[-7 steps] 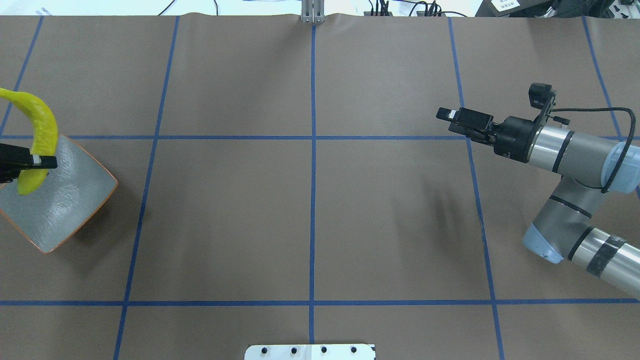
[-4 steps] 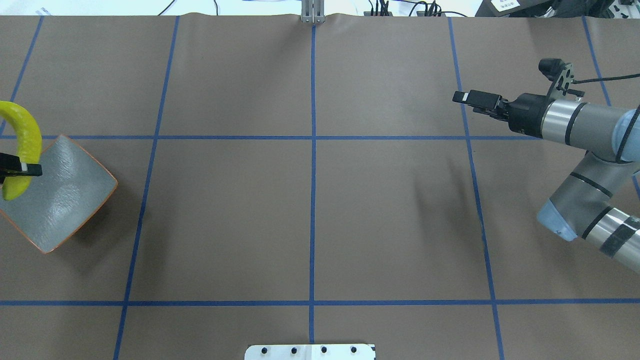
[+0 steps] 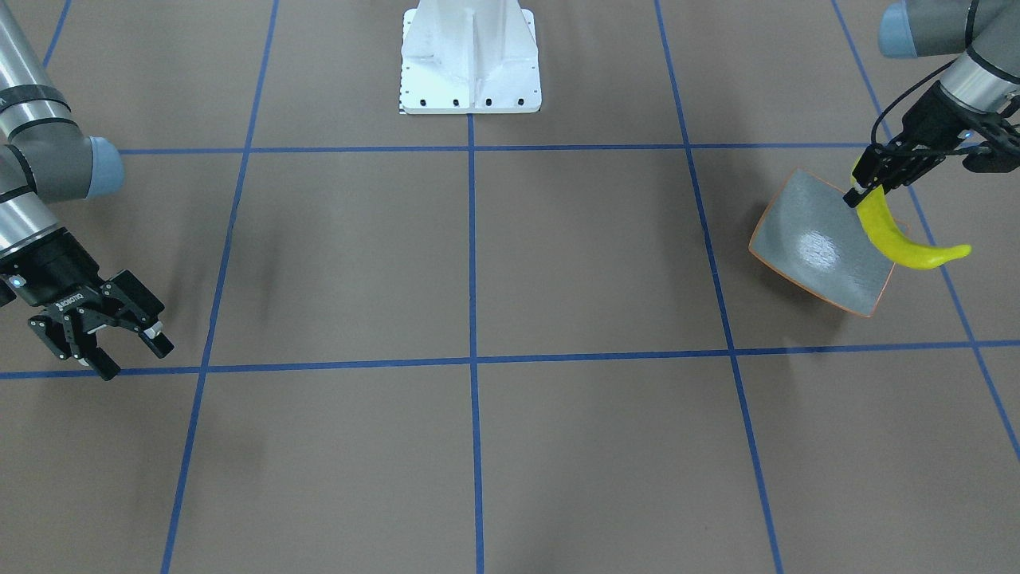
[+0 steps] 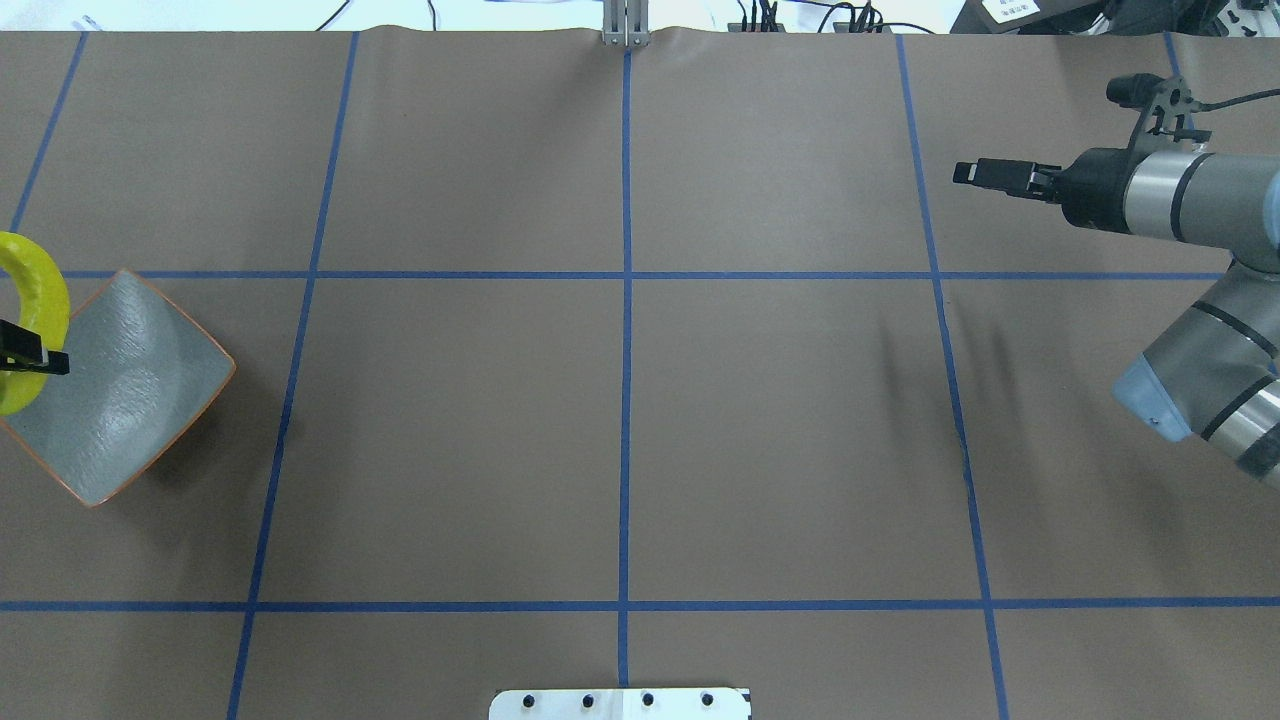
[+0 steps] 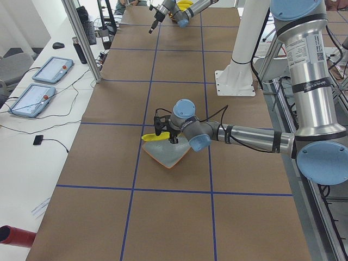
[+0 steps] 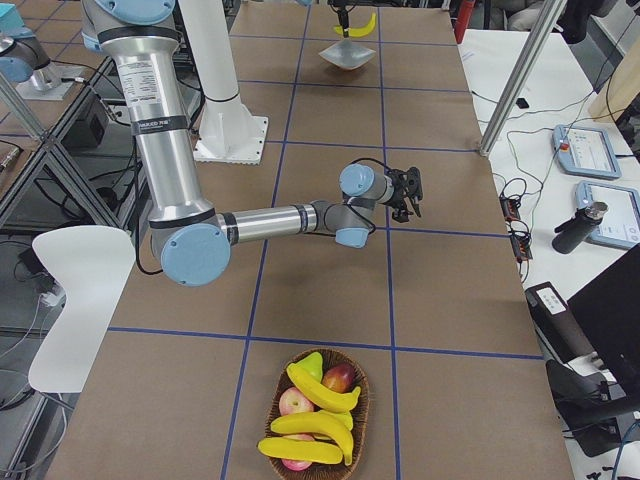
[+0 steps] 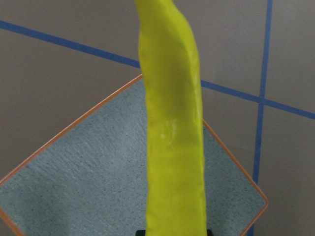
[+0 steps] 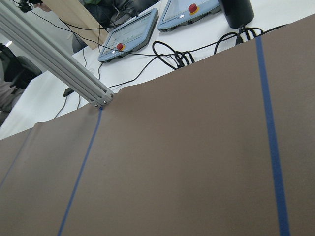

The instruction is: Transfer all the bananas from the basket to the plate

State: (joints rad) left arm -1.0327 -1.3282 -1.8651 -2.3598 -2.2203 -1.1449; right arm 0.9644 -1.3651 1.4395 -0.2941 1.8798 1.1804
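My left gripper [image 3: 870, 182] is shut on a bright yellow banana [image 3: 899, 239] and holds it by one end above the outer edge of the plate [image 3: 813, 239], a square grey-green dish with an orange rim. In the overhead view the banana [image 4: 30, 300] and the plate [image 4: 140, 390] are at the far left edge. The left wrist view shows the banana [image 7: 172, 137] hanging over the plate [image 7: 74, 187]. My right gripper [image 3: 135, 359] is open and empty, far from the plate. Three more bananas [image 6: 318, 420] lie in the wicker basket [image 6: 360, 385].
The basket also holds some apples [image 6: 340, 378] and stands at the table's right end, out of the overhead view. The robot's white base [image 3: 470, 60] is at the table's near edge. Blue tape lines [image 4: 625, 330] cross the brown table cover.
My left gripper has carried the banana leftward toward the plate's outer edge. My right arm has swung away from the middle, farther back and to the right.
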